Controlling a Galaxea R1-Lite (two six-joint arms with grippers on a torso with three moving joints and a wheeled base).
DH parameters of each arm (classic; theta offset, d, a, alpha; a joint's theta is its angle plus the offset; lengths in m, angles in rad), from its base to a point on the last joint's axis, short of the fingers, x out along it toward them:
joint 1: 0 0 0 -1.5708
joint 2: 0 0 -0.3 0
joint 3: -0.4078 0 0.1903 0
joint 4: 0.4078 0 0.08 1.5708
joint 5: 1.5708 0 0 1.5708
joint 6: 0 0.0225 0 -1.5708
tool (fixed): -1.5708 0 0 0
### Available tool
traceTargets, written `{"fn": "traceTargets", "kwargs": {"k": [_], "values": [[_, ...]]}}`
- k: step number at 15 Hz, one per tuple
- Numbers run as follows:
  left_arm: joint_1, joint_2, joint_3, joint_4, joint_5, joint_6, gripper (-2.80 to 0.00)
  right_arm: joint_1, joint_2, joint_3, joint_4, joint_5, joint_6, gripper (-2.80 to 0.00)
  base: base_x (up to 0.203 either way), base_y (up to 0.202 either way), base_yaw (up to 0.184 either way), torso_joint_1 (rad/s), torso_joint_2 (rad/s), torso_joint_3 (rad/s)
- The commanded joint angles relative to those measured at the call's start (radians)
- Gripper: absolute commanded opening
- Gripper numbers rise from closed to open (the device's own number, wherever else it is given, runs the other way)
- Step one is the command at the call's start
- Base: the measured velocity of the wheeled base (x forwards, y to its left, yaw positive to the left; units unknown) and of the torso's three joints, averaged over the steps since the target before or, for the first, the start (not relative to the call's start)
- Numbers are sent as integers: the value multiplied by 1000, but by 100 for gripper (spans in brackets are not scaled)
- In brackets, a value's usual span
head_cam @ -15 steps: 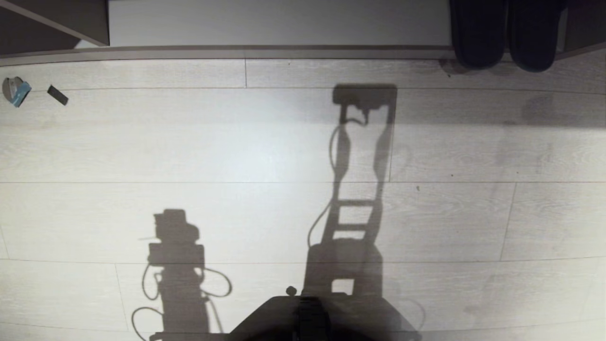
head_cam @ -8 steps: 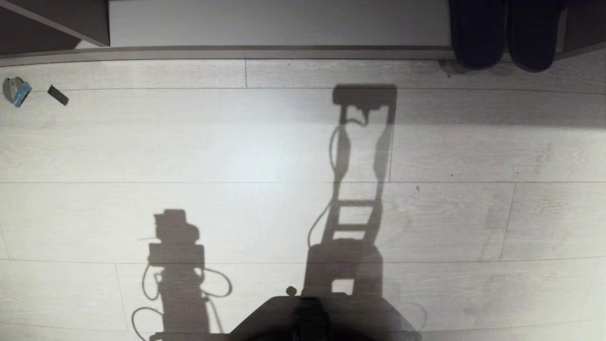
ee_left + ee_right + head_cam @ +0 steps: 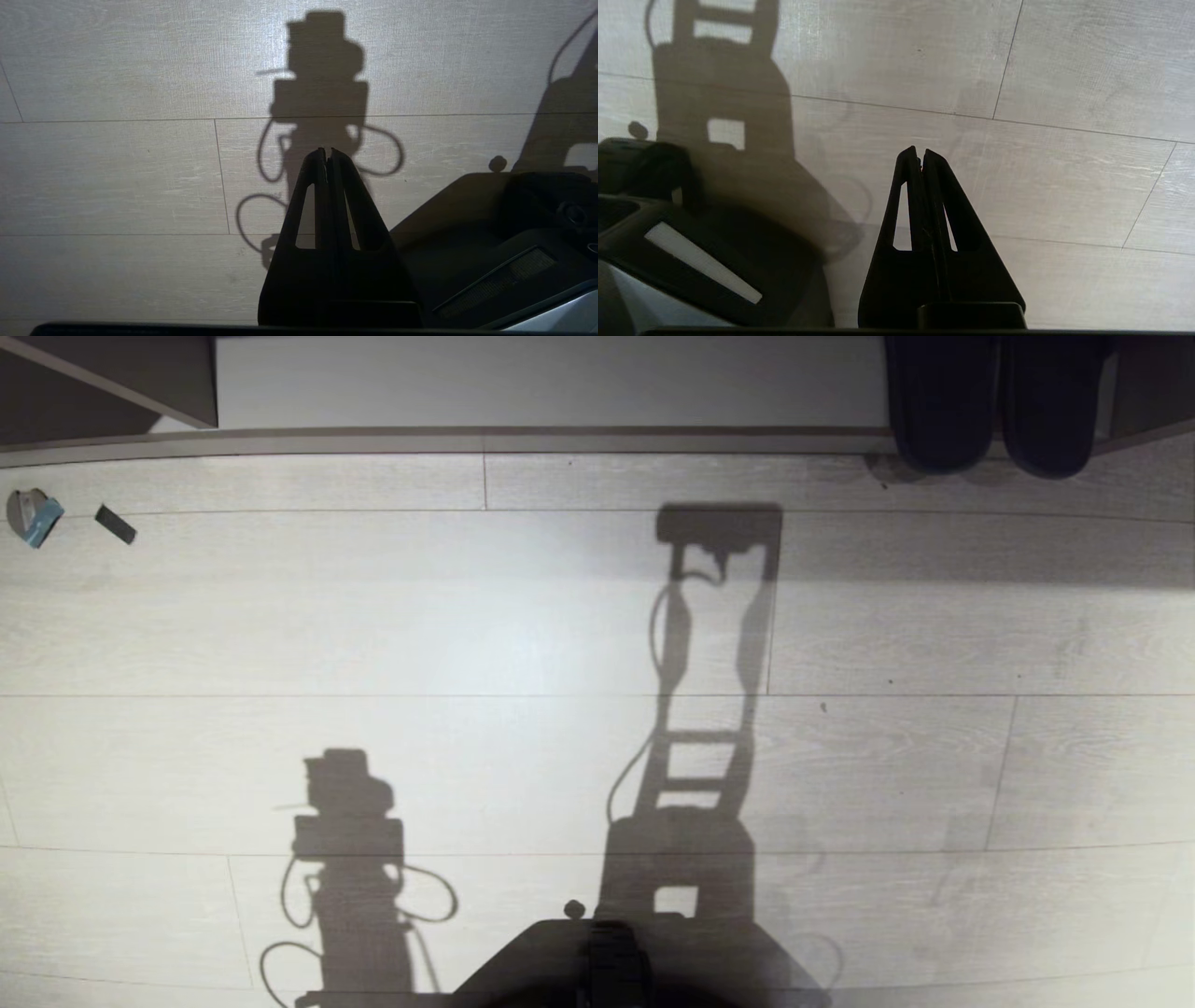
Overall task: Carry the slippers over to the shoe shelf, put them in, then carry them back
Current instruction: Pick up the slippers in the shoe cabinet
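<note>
Still we see the slippers (image 3: 999,401) unmoved in the shoe shelf (image 3: 551,383), left gripper (image 3: 327,151) clenched empty, right gripper (image 3: 920,151) clenched empty.

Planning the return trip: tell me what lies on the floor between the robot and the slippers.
Nothing visible does. The slippers sit at the shelf edge, far right in the head view; the floor up to them shows only shadows. Two small scraps lie far left, off that path.

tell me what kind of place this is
Probably a home entryway or hallway. Pale wood-plank floor, a low built-in shoe shelf along the far edge, and a pair of dark slippers sitting in it at the far right.
</note>
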Motion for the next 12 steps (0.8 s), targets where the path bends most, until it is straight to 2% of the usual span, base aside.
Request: {"fn": "traceTargets", "kwargs": {"k": [1, 5, 12], "values": [[0, 0, 0, 0, -1, -1, -280, 0, 0, 3, -17, 0, -1, -280, 0, 0, 0, 0, 0, 0], [0, 1, 0, 0, 0, -4, -280, 0, 0, 2, -15, 2, -5, -280, 0, 0, 0, 1, 2, 79], [0, 1, 0, 0, 0, -4, -280, 0, 0, 2, -15, 2, -2, -280, 0, 0, 0, 2, 2, 197]]}}
